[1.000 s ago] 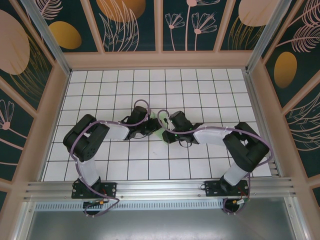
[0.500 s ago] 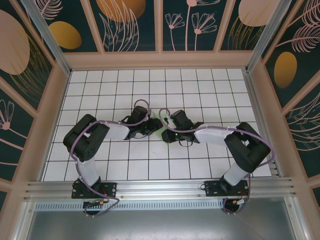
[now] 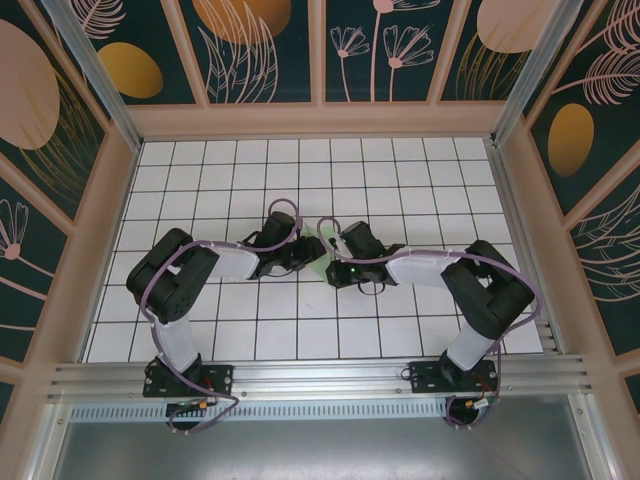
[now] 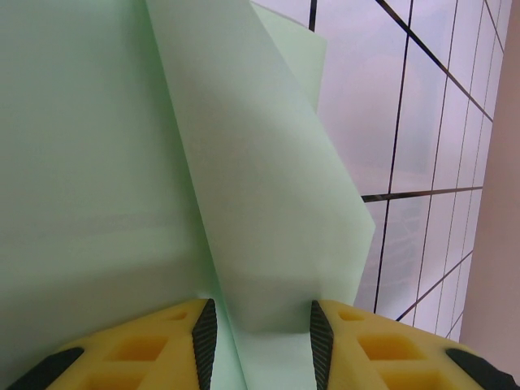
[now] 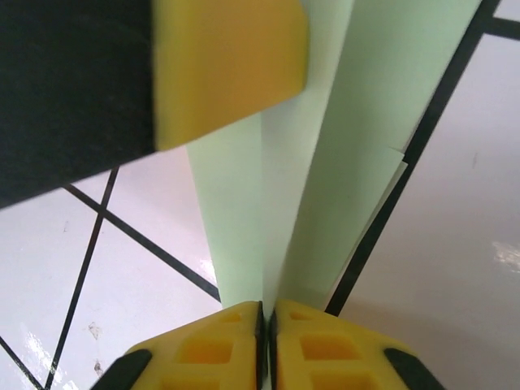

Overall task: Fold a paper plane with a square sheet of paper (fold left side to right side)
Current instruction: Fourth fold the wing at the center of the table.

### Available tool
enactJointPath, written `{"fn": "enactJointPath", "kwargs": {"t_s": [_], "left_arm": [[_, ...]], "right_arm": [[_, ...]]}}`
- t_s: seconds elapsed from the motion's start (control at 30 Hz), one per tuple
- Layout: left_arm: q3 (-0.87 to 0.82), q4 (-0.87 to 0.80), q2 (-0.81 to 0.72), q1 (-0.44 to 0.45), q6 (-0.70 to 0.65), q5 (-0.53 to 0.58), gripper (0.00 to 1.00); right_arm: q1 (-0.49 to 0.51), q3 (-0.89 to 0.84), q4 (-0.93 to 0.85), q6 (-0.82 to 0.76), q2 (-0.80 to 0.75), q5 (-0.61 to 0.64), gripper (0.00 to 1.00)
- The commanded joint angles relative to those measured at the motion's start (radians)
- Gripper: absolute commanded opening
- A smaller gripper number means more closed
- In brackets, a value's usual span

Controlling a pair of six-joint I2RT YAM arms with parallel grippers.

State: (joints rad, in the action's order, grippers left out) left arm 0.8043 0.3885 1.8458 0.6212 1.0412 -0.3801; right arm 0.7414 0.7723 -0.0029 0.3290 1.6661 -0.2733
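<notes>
The square sheet of paper [image 3: 318, 250] is pale mint green and lies folded into long narrow layers at the table's middle, between both grippers. In the left wrist view a raised flap of the paper [image 4: 260, 203] rises between the yellow fingers of my left gripper [image 4: 264, 325], whose jaws stand apart on either side of it. My right gripper [image 5: 266, 313] is shut on a thin upright ridge of the paper [image 5: 357, 122]. From above, the left gripper [image 3: 306, 255] and right gripper [image 3: 334, 268] sit nose to nose over the paper, hiding most of it.
The white grid table [image 3: 420, 190] is walled in by a pale wooden frame [image 3: 320, 120]. A yellow finger of the left gripper [image 5: 227, 65] hangs close over the paper in the right wrist view. An aluminium rail [image 3: 320, 375] runs along the near edge.
The right gripper has closed its jaws on the paper's ridge and its arm has shifted slightly left. The left arm has stayed put.
</notes>
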Motion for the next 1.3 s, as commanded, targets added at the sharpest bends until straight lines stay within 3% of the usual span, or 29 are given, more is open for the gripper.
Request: {"fn": "enactJointPath", "kwargs": {"t_s": [0.0,0.2,0.43,0.57,0.67,0.83,1.27], "left_arm": [[0.007,-0.045,0.006,0.005,-0.018,0.030,0.39],[0.007,-0.048,0.016,0.005,-0.016,0.036,0.39],[0.004,-0.050,0.018,0.005,-0.016,0.035,0.39],[0.004,-0.049,0.015,0.006,-0.016,0.035,0.39],[0.003,-0.051,0.012,0.006,-0.017,0.037,0.39],[0.001,-0.051,0.012,0.006,-0.016,0.038,0.39],[0.003,-0.051,0.016,0.011,-0.015,0.040,0.39]], "right_arm": [[-0.008,0.011,0.010,0.008,0.015,-0.031,0.11],[-0.011,0.003,0.017,0.010,0.005,-0.062,0.10],[-0.034,-0.002,-0.001,0.006,-0.079,-0.093,0.24],[-0.107,-0.013,0.006,0.005,-0.154,-0.172,0.34],[-0.180,-0.012,0.045,0.018,-0.166,-0.259,0.35],[-0.251,0.041,0.081,0.031,-0.084,-0.352,0.35],[-0.271,0.149,0.144,0.084,0.108,-0.408,0.32]]}}
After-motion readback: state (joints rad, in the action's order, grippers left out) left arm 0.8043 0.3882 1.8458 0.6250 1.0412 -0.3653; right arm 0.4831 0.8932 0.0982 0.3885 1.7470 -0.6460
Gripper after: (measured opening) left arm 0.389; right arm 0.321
